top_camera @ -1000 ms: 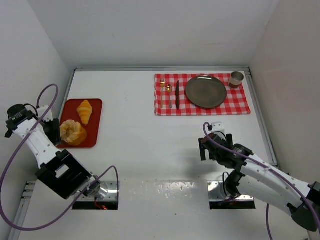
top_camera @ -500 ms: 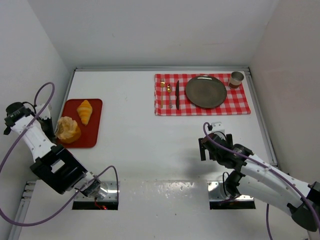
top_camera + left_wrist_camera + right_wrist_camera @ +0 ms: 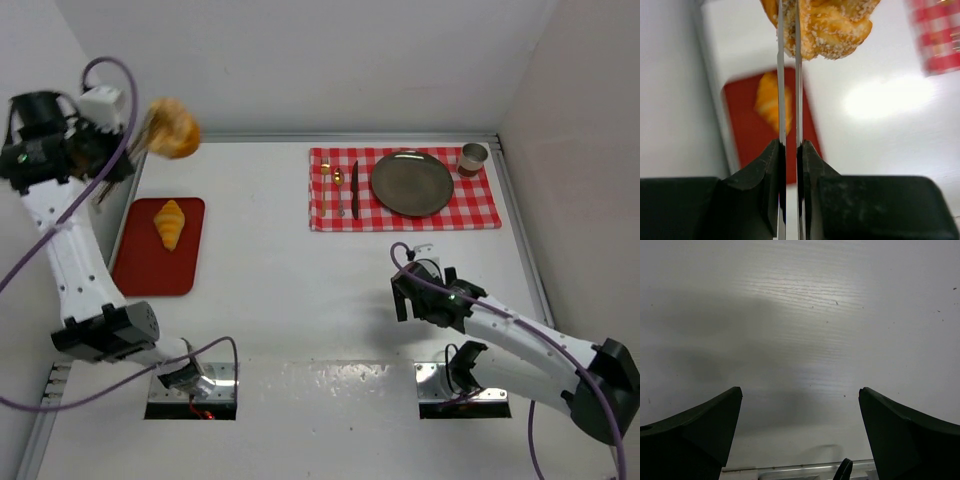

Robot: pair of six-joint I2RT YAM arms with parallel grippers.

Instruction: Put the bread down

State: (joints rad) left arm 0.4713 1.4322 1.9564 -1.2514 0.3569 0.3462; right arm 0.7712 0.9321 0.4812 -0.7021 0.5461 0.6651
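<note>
My left gripper point(image 3: 150, 128) is raised high above the table's far left, shut on metal tongs holding a round sugared bread roll point(image 3: 173, 127). In the left wrist view the roll point(image 3: 827, 22) hangs at the tips of thin metal tongs point(image 3: 788, 75) pinched between my jaws. A croissant point(image 3: 169, 222) lies on the red tray point(image 3: 150, 265) below; it also shows in the left wrist view point(image 3: 771, 100). The dark round plate point(image 3: 411, 182) sits on the red checked cloth point(image 3: 403, 188) at the far right. My right gripper point(image 3: 415, 296) is open and empty, low over bare table.
A knife point(image 3: 354, 188), a fork point(image 3: 339, 192) and a small gold item point(image 3: 325, 170) lie on the cloth left of the plate. A metal cup point(image 3: 473, 158) stands at the cloth's far right corner. White walls close the table on three sides.
My left arm has lifted the bread roll off the red tray and swung it up and toward the back. The right gripper has barely moved.
</note>
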